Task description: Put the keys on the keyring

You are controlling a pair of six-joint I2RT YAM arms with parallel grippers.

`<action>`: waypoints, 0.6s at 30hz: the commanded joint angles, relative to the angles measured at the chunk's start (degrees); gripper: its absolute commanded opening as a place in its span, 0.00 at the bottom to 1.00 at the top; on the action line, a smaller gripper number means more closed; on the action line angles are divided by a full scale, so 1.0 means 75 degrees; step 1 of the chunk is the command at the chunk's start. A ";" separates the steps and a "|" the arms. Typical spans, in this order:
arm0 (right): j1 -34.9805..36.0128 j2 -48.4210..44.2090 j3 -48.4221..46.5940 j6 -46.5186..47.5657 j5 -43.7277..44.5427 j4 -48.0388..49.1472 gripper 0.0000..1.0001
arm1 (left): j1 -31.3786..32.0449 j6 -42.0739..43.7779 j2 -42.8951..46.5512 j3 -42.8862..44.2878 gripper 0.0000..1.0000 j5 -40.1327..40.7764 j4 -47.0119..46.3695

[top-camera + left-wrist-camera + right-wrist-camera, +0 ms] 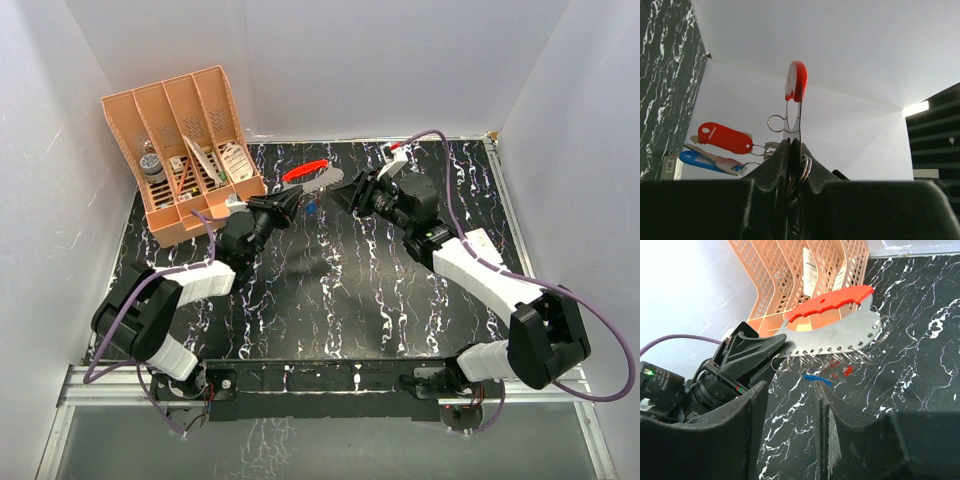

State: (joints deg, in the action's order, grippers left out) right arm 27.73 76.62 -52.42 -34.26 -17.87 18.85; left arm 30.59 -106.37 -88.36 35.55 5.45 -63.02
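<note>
My left gripper (pixel 287 206) is shut on the keyring (pixel 313 177), a flat silvery plate with a red top edge and several wire rings along its lower edge, held above the table. The left wrist view sees the keyring (pixel 796 80) edge-on, rising out of the shut jaws. A red key (pixel 725 138) and a blue key (pixel 702 161) hang from the rings at the left. In the right wrist view the keyring (pixel 835 322) sits ahead, with the blue key (pixel 815 377) and red key (pixel 844 371) dangling beneath. My right gripper (pixel 790 407) is open and empty, one fingertip just under the blue key.
An orange mesh file rack (pixel 190 150) holding papers and small items stands at the back left, just behind the left gripper; the rack (pixel 805 270) also fills the top of the right wrist view. White walls enclose the black marbled table (pixel 330 290). Purple cables trail from both arms.
</note>
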 commanded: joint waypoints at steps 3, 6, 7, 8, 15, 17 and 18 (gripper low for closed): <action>0.0354 0.0266 -0.0851 0.1216 0.0290 -0.0291 0.33 | 0.0298 0.0008 0.0967 0.0710 0.00 0.0733 0.1578; 0.0524 0.0330 -0.1040 0.1520 0.0475 -0.0658 0.33 | 0.0372 -0.0051 0.1116 0.0922 0.00 0.0806 0.2256; 0.0603 0.0312 -0.1048 0.1607 0.0610 -0.0719 0.33 | 0.0385 -0.0031 0.1158 0.0966 0.00 0.0824 0.2378; 0.0673 0.0292 -0.1048 0.1681 0.0703 -0.0767 0.33 | 0.0411 -0.0034 0.1183 0.0976 0.00 0.0861 0.2463; 0.0900 0.0190 -0.1036 0.1932 0.1162 -0.0936 0.33 | 0.0549 -0.0048 0.1268 0.0939 0.00 0.1019 0.2617; 0.0931 0.0190 -0.1029 0.2002 0.1250 -0.0930 0.33 | 0.0567 -0.0062 0.1292 0.0908 0.00 0.1050 0.2655; 0.0941 0.0215 -0.1026 0.2032 0.1267 -0.0927 0.33 | 0.0573 -0.0048 0.1293 0.0895 0.00 0.1070 0.2656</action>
State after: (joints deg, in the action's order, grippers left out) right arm 34.39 79.40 -57.34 -21.50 -11.18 10.35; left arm 34.37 -106.34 -81.47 40.91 12.03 -42.72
